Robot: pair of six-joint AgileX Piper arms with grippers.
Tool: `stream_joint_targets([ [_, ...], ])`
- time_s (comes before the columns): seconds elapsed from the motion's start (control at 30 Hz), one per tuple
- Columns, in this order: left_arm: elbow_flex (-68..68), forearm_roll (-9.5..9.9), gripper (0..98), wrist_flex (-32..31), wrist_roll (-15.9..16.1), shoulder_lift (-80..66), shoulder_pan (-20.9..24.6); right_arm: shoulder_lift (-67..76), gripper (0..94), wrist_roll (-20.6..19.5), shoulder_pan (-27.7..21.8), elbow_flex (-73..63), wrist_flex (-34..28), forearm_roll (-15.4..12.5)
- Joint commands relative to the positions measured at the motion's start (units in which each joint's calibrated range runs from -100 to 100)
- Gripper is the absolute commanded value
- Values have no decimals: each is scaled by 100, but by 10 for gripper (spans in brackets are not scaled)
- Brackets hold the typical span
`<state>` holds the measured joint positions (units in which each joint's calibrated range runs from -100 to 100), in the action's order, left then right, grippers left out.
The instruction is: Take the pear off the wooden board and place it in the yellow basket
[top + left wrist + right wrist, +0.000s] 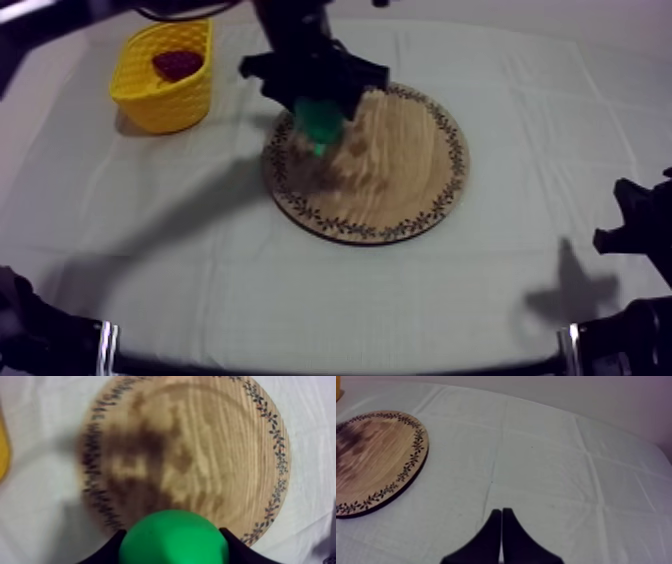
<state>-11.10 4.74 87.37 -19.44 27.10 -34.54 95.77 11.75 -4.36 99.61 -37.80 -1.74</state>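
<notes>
My left gripper point(318, 118) pinches the smooth green pear point(321, 128) over the round, grainy wooden board point(400, 170), at its leaf-patterned rim. Creased cloth point(200, 270) separates board from the woven yellow basket point(165, 100), which holds a small red fruit point(178, 64). My right gripper point(501, 526) is pressed together.

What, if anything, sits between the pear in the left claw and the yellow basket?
Nothing visible. The left claw is shut on the pear above the wooden board, near its basket-side edge; only bare cloth lies between there and the yellow basket. A dark red fruit already lies in the basket, with room beside it.
</notes>
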Motion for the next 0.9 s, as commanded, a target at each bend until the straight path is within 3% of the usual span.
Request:
stream_joint_targets([
  [0.0, 878, 62, 479, 0, 100, -1023, 93, -1, 5, 5, 0, 5, 6, 1],
  [0.23, 2238, 383, 526, -115, 392, -2490, 632, -1, 5, 5, 0, 5, 6, 1],
  [0.5, 2320, 849, 551, -454, 561, -2943, 1428, -1, 5, 5, 0, 5, 6, 1],
  [0.87, 1887, 1119, 531, -1330, 465, -2320, 2069, -1, 5, 11, 0, 5, 6, 1],
])
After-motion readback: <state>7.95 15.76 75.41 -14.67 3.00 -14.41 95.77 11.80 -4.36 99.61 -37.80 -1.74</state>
